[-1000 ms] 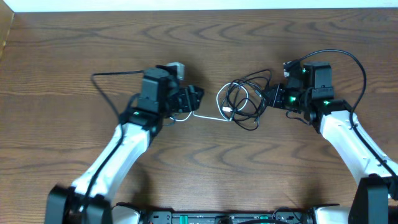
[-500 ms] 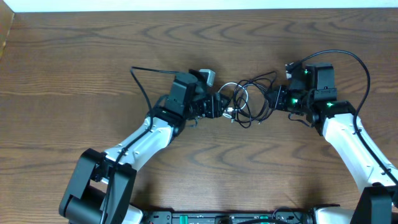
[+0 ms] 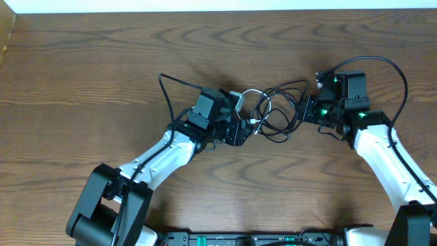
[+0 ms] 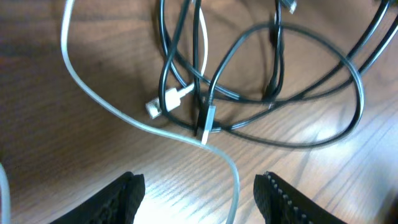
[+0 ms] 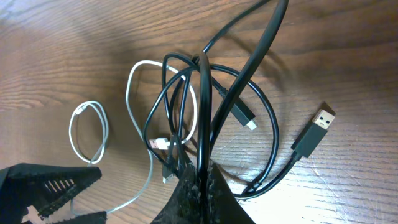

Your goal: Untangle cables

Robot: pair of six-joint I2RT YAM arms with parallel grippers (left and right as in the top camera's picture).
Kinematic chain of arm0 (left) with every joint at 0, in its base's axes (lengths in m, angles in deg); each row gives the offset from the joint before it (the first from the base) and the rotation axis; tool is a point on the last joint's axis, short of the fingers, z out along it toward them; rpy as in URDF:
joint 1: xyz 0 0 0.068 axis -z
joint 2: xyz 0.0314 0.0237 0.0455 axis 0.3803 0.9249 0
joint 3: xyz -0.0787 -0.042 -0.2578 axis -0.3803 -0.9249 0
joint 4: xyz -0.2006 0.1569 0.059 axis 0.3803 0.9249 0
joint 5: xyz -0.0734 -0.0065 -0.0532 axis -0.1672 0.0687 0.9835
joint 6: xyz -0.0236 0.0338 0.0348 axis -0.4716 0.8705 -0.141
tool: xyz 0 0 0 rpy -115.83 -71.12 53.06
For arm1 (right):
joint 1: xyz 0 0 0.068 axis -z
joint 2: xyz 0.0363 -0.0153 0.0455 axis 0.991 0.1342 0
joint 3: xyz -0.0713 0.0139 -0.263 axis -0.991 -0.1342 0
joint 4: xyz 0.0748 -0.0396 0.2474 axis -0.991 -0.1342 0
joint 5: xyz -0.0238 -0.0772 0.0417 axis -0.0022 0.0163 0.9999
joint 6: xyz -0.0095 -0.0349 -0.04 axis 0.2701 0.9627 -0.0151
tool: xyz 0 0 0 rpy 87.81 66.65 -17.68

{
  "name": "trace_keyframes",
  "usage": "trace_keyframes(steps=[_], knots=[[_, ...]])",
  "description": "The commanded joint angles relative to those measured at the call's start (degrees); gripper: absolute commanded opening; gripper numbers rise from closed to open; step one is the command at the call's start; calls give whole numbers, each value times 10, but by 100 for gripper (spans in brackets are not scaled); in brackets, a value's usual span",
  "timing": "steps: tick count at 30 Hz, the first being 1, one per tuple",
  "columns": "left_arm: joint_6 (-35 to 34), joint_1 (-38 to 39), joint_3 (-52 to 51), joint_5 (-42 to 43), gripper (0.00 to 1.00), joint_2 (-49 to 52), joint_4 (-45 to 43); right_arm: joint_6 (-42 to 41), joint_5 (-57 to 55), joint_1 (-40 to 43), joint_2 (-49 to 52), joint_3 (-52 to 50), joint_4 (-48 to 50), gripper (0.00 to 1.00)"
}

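Observation:
The black cable (image 3: pixel 276 130) lies in overlapping loops at table centre, tangled with the white cable (image 3: pixel 247 94). My left gripper (image 3: pixel 244 128) is at the tangle's left edge. In the left wrist view it is open (image 4: pixel 199 182); the white cable (image 4: pixel 237 177) runs loose between its fingers, and the black loops (image 4: pixel 166 56) and a white plug (image 4: pixel 163 102) lie just ahead. My right gripper (image 3: pixel 301 111) is at the tangle's right side. In the right wrist view it is shut (image 5: pixel 202 180) on a black strand (image 5: pixel 202 112). White loops (image 5: pixel 127 93) lie to its left.
A black USB plug end (image 5: pixel 314 130) lies on the wood to the right of the tangle. The arms' own thick black wires arc over the table behind each wrist (image 3: pixel 167 92) (image 3: pixel 392 68). The brown wooden table (image 3: pixel 82 61) stretches out on all sides.
My left arm has swung right, from well left of the tangle up to its edge. The white cable, stretched out before, still runs out left from the black loops. The right gripper has barely moved.

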Motion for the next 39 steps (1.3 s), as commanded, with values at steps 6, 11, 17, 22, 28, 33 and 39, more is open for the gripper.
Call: trace_keyframes(steps=[6, 11, 17, 22, 28, 33, 39], knots=[[85, 1, -3, -91, 58, 9, 43, 12, -4, 1, -10, 13, -2, 1], [86, 1, -3, -134, 8, 9, 45, 12, -4, 1, -10, 13, -2, 1], [73, -1, -3, -176, 8, 9, 49, 12, -8, 2, -10, 13, -7, 1], [51, -15, -3, -190, 8, 9, 57, 12, -30, 5, -10, 13, -26, 1], [53, -17, -3, -181, 24, 9, 61, 16, -30, 6, -10, 13, -27, 1], [53, -17, -3, -182, 51, 9, 59, 16, -30, 6, -10, 13, -28, 1], [53, -17, -3, -182, 57, 10, 54, 18, -30, 5, -10, 13, -28, 1]])
